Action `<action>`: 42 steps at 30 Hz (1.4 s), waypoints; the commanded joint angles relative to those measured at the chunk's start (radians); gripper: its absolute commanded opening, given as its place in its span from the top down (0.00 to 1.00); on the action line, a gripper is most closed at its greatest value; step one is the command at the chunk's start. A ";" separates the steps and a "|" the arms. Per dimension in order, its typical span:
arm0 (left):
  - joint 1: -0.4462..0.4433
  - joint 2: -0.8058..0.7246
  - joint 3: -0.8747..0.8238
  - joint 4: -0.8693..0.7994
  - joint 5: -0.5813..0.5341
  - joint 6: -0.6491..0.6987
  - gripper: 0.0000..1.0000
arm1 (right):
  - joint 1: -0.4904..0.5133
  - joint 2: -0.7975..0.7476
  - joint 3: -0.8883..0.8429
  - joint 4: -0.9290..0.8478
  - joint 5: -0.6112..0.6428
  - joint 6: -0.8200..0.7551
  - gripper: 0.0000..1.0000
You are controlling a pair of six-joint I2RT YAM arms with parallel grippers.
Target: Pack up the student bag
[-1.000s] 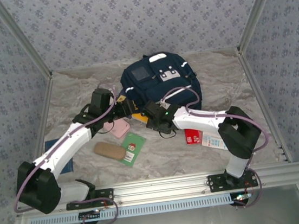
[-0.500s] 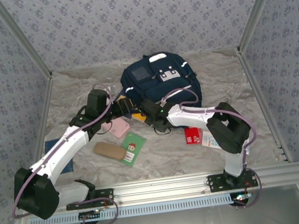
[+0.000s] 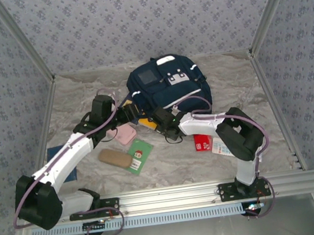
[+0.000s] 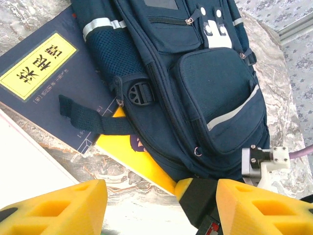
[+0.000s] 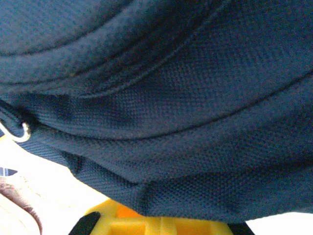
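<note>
We find the student bag lying flat on the marble table, toward 12 o'clock from the table's middle, with its front pockets facing up (it is by far the biggest thing here).

The left gripper sits at the bag's 8 o'clock edge. From its own wrist camera we see its yellow fingers spread wide apart with nothing held. Between them lie bare marble and the near corner of a yellow book.

That yellow book is tucked under the bag's edge. A navy book with a yellow label lies under the bag too, at 10 o'clock from the yellow one. A dark strap from the bag lies across both books, and a round black buckle sits on the bag's side just above.

The right gripper is at the bag's 7 o'clock edge, just beside the left one. Both of its yellow fingertips sit together at the bag's lower seam. Its wrist camera is very close to the navy fabric, and its jaws are almost fully closed.

Loose on the table, at 7 o'clock from the bag, we see a pink pouch, a tan case and a green booklet. A red card lies at 5 o'clock.
</note>
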 commanded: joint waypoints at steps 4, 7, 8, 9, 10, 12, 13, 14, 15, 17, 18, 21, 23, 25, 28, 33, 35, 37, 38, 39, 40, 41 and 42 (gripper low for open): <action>0.009 0.058 0.009 0.032 0.010 -0.072 0.37 | 0.014 -0.086 -0.032 0.065 0.062 -0.149 1.00; 0.006 0.100 0.001 0.081 0.028 -0.134 0.36 | 0.023 -0.133 -0.056 0.103 0.047 -0.224 1.00; 0.003 0.118 0.001 0.099 0.033 -0.152 0.36 | 0.023 -0.148 -0.067 0.123 0.034 -0.249 1.00; 0.002 0.139 0.005 0.112 0.040 -0.166 0.36 | 0.025 -0.160 -0.076 0.138 0.023 -0.269 1.00; 0.001 0.165 0.008 0.127 0.048 -0.182 0.36 | 0.026 -0.173 -0.088 0.158 0.011 -0.290 1.00; -0.003 0.213 0.016 0.164 0.073 -0.212 0.36 | 0.027 -0.200 -0.125 0.221 -0.036 -0.329 1.00; -0.004 0.235 0.019 0.182 0.085 -0.225 0.35 | 0.027 -0.213 -0.149 0.260 -0.050 -0.340 1.00; -0.005 0.261 0.023 0.205 0.096 -0.240 0.35 | 0.028 -0.230 -0.173 0.298 -0.061 -0.345 1.00; -0.007 0.287 0.025 0.227 0.108 -0.252 0.35 | 0.026 -0.241 -0.199 0.333 -0.084 -0.351 1.00; -0.010 0.333 0.039 0.256 0.119 -0.276 0.35 | 0.024 -0.255 -0.228 0.379 -0.115 -0.364 1.00; -0.013 0.358 0.043 0.284 0.126 -0.288 0.35 | 0.023 -0.258 -0.235 0.394 -0.131 -0.369 1.00; -0.014 0.422 0.049 0.370 0.145 -0.324 0.35 | 0.021 -0.257 -0.239 0.424 -0.152 -0.392 1.00; -0.014 0.465 0.055 0.436 0.167 -0.340 0.35 | 0.020 -0.255 -0.245 0.444 -0.163 -0.399 1.00; -0.014 0.503 0.057 0.497 0.181 -0.371 0.35 | 0.021 -0.252 -0.250 0.459 -0.186 -0.403 1.00; -0.015 0.549 0.056 0.594 0.202 -0.416 0.37 | 0.019 -0.244 -0.258 0.474 -0.216 -0.408 1.00; -0.015 0.589 0.066 0.667 0.218 -0.438 0.45 | 0.017 -0.240 -0.262 0.483 -0.232 -0.418 1.00; -0.014 0.594 0.065 0.677 0.213 -0.439 0.54 | 0.015 -0.242 -0.266 0.480 -0.229 -0.424 1.00; -0.014 0.595 0.063 0.692 0.210 -0.442 0.65 | 0.013 -0.246 -0.269 0.461 -0.219 -0.430 1.00; -0.013 0.595 0.061 0.695 0.208 -0.443 0.71 | 0.011 -0.248 -0.269 0.445 -0.211 -0.431 1.00; -0.011 0.594 0.061 0.699 0.207 -0.445 0.77 | 0.011 -0.250 -0.268 0.423 -0.199 -0.432 1.00; -0.009 0.593 0.060 0.704 0.206 -0.446 0.82 | 0.008 -0.252 -0.269 0.405 -0.189 -0.432 1.00; -0.005 0.591 0.057 0.705 0.204 -0.447 0.86 | 0.009 -0.256 -0.272 0.388 -0.181 -0.431 1.00; -0.002 0.588 0.054 0.705 0.198 -0.446 0.89 | 0.009 -0.265 -0.279 0.374 -0.170 -0.430 1.00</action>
